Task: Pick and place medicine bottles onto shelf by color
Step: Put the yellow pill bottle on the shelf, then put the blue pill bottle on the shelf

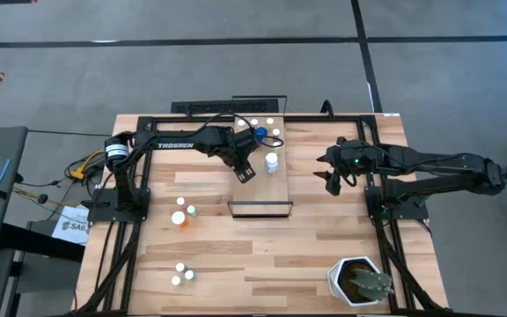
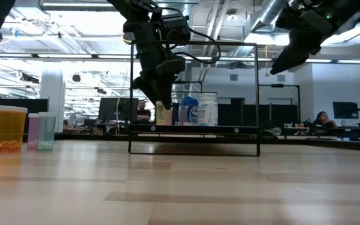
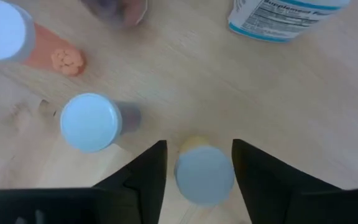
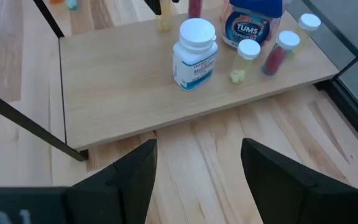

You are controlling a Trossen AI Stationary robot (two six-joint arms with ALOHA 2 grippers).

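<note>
The shelf (image 1: 262, 198) is a light-wood board lying mid-table; it also shows in the right wrist view (image 4: 117, 87). On its far part stand a white bottle (image 4: 194, 53), a blue bottle (image 4: 253, 22) and small white-capped vials (image 4: 246, 59). My left gripper (image 1: 245, 172) hangs over the shelf, open, pointing down. Its fingers stand close on either side of a yellowish white-capped bottle (image 3: 204, 174), which stands upright on the shelf (image 2: 163, 115). My right gripper (image 1: 333, 176) is open and empty, raised above the table to the right of the shelf. My left gripper has its fingers (image 3: 148, 177) on either side of the yellowish bottle's white cap (image 3: 185, 177), coming from above. A thin gap shows at one finger. Whether the other finger touches the cap, I cannot tell.
Loose bottles stand on the table left of the shelf (image 1: 179, 218) and near the front left (image 1: 181, 273). An orange bottle (image 3: 5, 37) and another white-capped one (image 3: 89, 121) stand close to the left gripper. A white plant pot (image 1: 359, 282) sits front right.
</note>
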